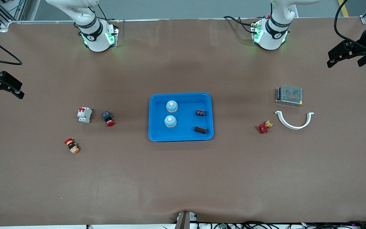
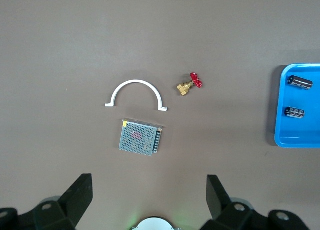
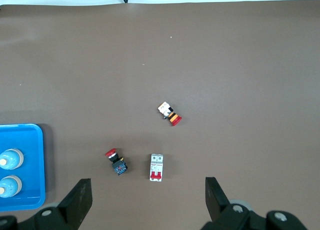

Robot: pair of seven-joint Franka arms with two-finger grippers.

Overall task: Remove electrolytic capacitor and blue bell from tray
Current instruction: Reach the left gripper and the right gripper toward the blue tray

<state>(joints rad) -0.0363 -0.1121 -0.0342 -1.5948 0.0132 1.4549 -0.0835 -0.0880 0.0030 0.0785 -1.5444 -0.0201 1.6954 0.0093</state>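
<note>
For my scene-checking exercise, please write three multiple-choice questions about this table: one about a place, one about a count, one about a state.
1. Where are the two capacitors?
A. in the blue tray
B. beside the circuit breaker
C. on the power supply

2. How many bells are in the tray?
A. one
B. two
C. four

3. What is the state of the left claw?
A. shut on a bell
B. shut on the valve
C. open, holding nothing

Answers:
1. A: both capacitors lie in the blue tray.
2. B: two bells stand there.
3. C: the left claw has its fingers spread with nothing between them.
</note>
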